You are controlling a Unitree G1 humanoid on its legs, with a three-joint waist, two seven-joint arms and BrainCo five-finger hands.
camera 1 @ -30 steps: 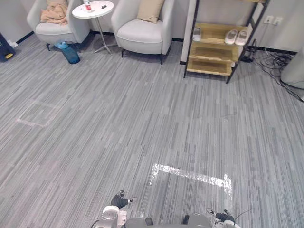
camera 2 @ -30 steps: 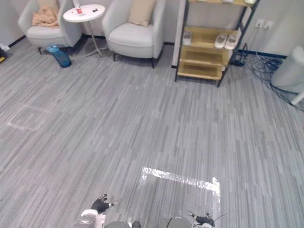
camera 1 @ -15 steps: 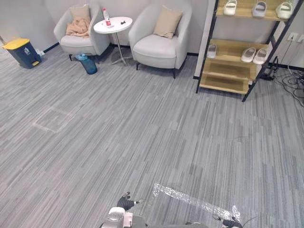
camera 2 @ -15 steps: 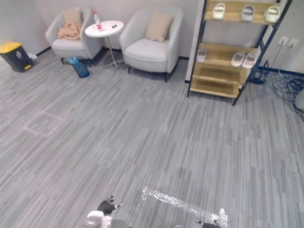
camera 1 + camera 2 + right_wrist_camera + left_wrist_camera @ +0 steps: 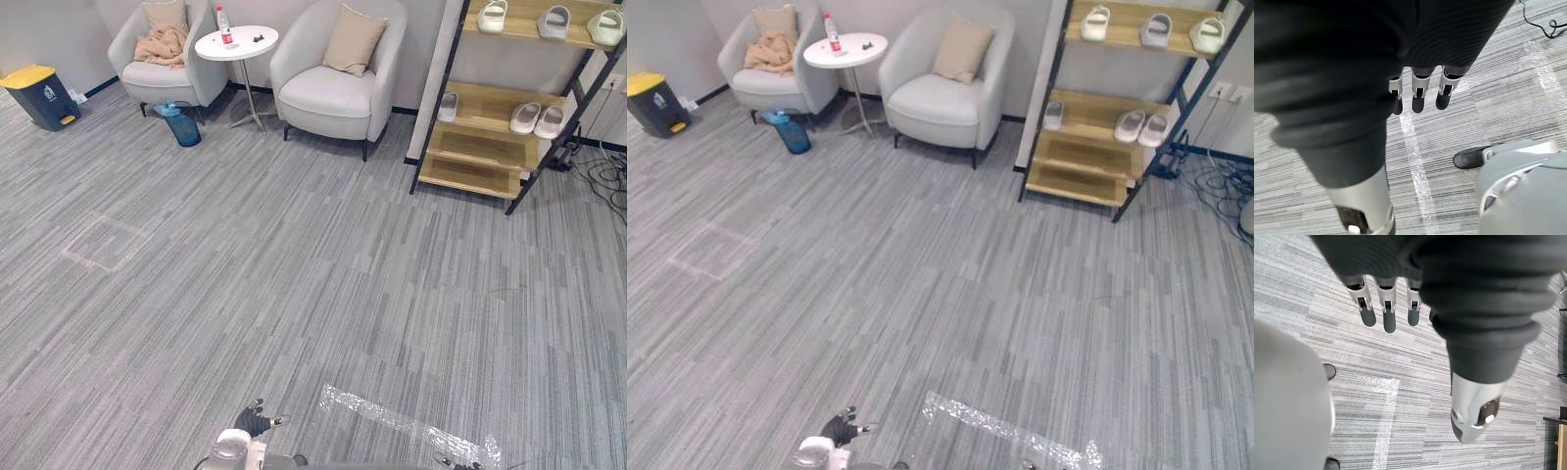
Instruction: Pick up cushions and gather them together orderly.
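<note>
Far to the left of the round white table (image 5: 236, 42), against the wall, stands a dark bin (image 5: 39, 95) with a yellow lid. Just left of the table is the left armchair (image 5: 157, 76). The left cushion (image 5: 167, 14), tan, stands upright against its back, and a peach cloth (image 5: 161, 45) lies crumpled on the seat below it. A blue plastic jug (image 5: 182, 126) sits on the grey carpet (image 5: 294, 264) in front of that chair, near the table's foot.

On the table stand a bottle (image 5: 224, 25) with a red label and a small dark item (image 5: 260, 37) that is too small to make out.

Just right of the table is the right armchair (image 5: 333, 93), with the right cushion (image 5: 354, 41), also tan, leaning tilted against its back. The two cushions are well apart, one on each side of the table.

Further right of the table is a wooden shelf (image 5: 470, 176) in a black frame, with pale slippers (image 5: 537, 117) on its boards. Black cables (image 5: 602, 162) lie on the carpet beyond it.

Well away from the table, on the near carpet, runs a strip of clear tape (image 5: 392, 419).

The left hand (image 5: 1385, 316) hangs over the carpet beside this tape, fingers straight and thumb (image 5: 1471, 416) apart, holding nothing. The right hand (image 5: 1418, 93) hangs the same way over the tape, fingers straight and empty.
</note>
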